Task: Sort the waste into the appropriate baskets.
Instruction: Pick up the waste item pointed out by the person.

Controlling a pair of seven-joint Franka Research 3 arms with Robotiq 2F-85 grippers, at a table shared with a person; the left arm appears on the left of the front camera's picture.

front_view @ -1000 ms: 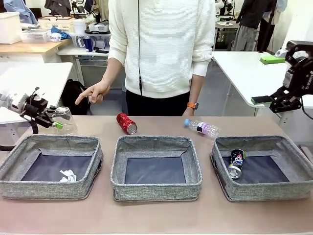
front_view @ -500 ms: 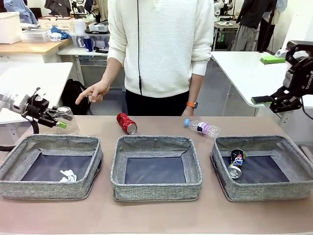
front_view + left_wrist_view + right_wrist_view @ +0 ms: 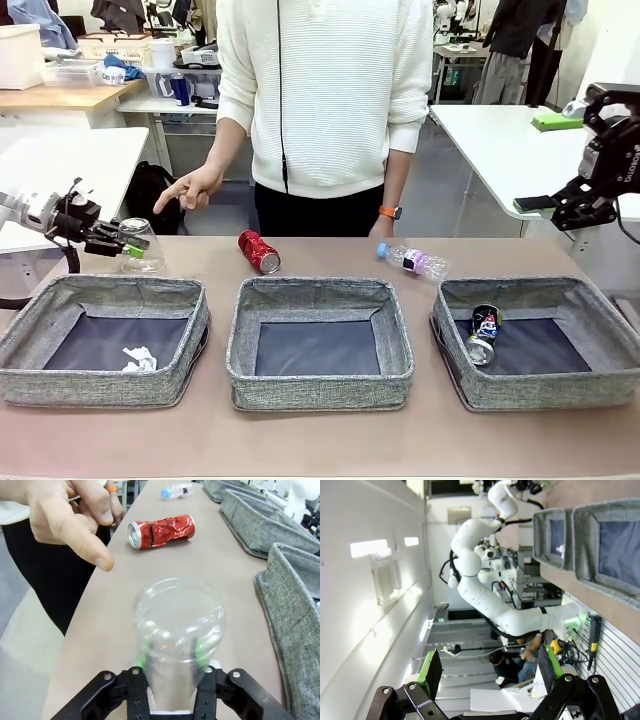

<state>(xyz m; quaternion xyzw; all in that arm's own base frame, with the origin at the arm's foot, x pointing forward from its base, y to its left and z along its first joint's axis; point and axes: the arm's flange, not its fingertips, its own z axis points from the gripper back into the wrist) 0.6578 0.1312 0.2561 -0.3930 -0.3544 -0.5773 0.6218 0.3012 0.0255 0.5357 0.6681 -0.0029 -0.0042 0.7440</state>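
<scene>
- Sorted: the white paper wad (image 3: 135, 358) lies in the left basket (image 3: 25, 378), and the dark can (image 3: 484, 333) lies in the right basket (image 3: 610, 385).
- In hand: the left gripper (image 3: 125, 249) is clamped on the clear plastic cup (image 3: 145, 250) at the table's far left, just beyond the left basket.
- Left to sort: the red can (image 3: 259, 251) and the bottle (image 3: 415, 261) lie on the table beyond the middle basket (image 3: 320, 388).
- The right gripper (image 3: 489, 669) hangs spread and empty, high at the right.
</scene>
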